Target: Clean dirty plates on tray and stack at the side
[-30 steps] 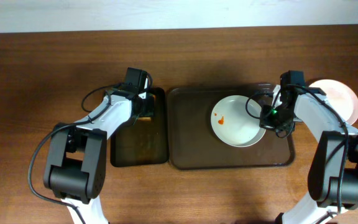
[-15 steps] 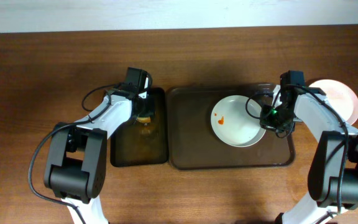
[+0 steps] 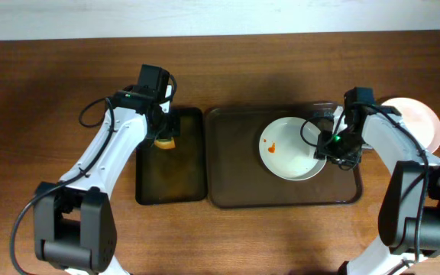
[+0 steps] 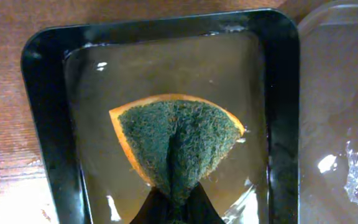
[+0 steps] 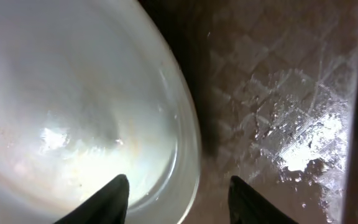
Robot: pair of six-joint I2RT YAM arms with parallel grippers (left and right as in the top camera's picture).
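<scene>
White plate (image 3: 295, 159), orange-red smear (image 3: 270, 147)

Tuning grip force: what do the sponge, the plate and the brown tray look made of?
The sponge: soft orange foam with a coarse dark-green scouring face; it folds where pinched.
The plate: glossy white, glazed ceramic or melamine, cannot tell which; sharp highlights.
The brown tray: likely moulded plastic, diamond-embossed, wet sheen.

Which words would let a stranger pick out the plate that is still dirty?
Find the large brown tray in the middle of the table. The plate lies in its right half, with the right claw at its rim. Unlike the other plate, which rests off the tray at the far right, it bears a small orange-red smear.
</scene>
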